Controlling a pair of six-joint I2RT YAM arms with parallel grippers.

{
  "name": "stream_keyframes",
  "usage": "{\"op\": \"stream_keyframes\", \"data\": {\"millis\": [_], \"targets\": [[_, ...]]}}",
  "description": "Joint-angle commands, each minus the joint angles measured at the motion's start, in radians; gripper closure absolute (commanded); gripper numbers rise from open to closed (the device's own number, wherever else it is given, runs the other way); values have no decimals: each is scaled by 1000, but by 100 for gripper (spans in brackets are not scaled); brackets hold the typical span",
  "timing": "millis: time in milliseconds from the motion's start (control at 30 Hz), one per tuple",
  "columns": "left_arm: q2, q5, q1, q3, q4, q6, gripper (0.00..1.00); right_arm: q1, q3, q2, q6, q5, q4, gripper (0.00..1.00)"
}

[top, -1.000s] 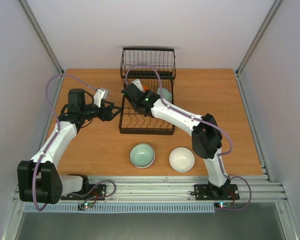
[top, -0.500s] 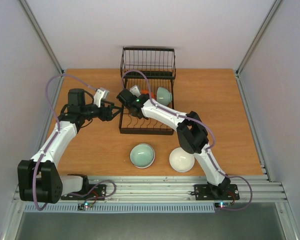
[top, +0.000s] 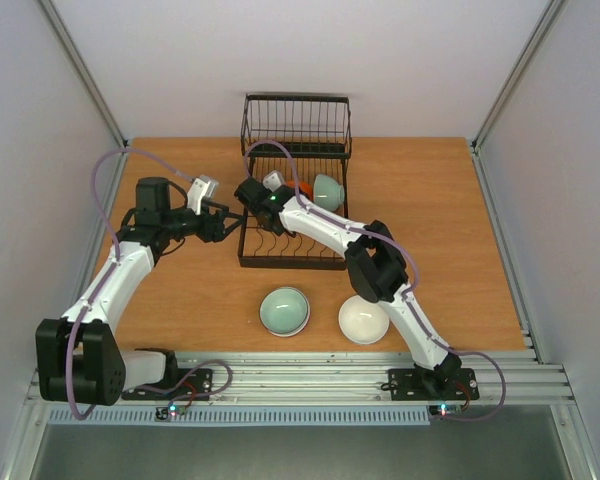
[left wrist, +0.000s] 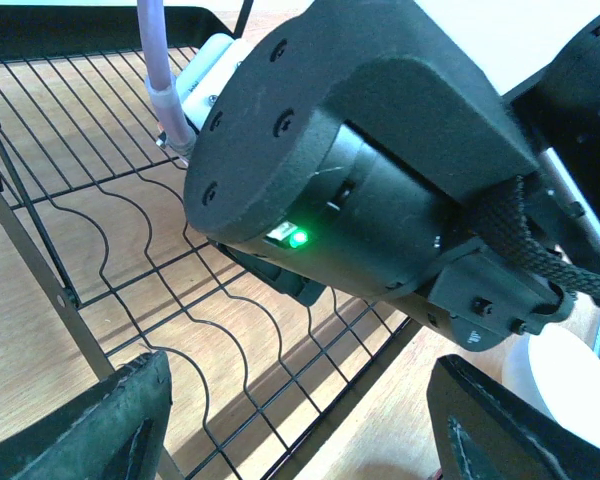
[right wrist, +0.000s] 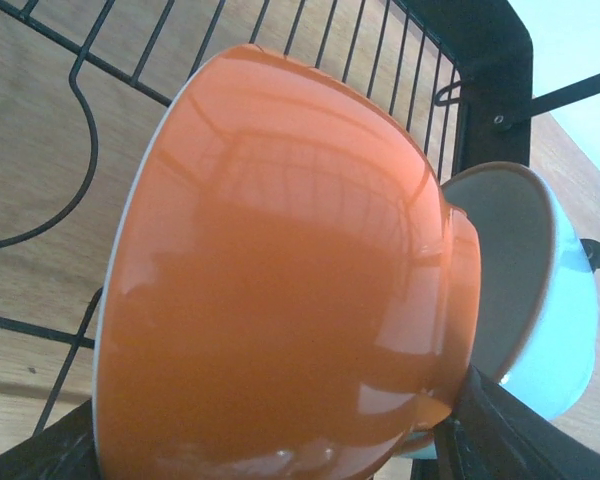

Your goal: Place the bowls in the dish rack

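The black wire dish rack (top: 292, 232) stands mid-table. My right gripper (top: 271, 190) is over its tray, shut on the orange bowl (top: 302, 187), which is tipped on edge. In the right wrist view the orange bowl (right wrist: 280, 290) fills the space between my right gripper's (right wrist: 280, 445) fingers and leans against a mint bowl (right wrist: 550, 300) standing in the rack. That mint bowl (top: 328, 190) shows from above too. My left gripper (top: 221, 222) is open and empty at the rack's left edge (left wrist: 180, 300). Another mint bowl (top: 284, 310) and a white bowl (top: 363, 319) sit on the table.
The rack's taller basket section (top: 296, 125) rises at its far end. In the left wrist view the right arm's black wrist housing (left wrist: 380, 190) hangs just above the tray wires, close ahead of my left gripper (left wrist: 300, 430). Side walls bound the table.
The right arm's elbow has folded leftward and its wrist has turned, bringing the orange bowl against the mint bowl in the rack. The left arm has stayed still.
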Motion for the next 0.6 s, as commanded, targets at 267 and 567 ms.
{"op": "stream_keyframes", "data": {"millis": [267,567], "targets": [[10,23,8,-5,46,4,30,-59,-18,-22,110,-146,-4,99],[15,33,11,-5,47,5,30,-98,-132,-87,185,-274,67,98]]}}
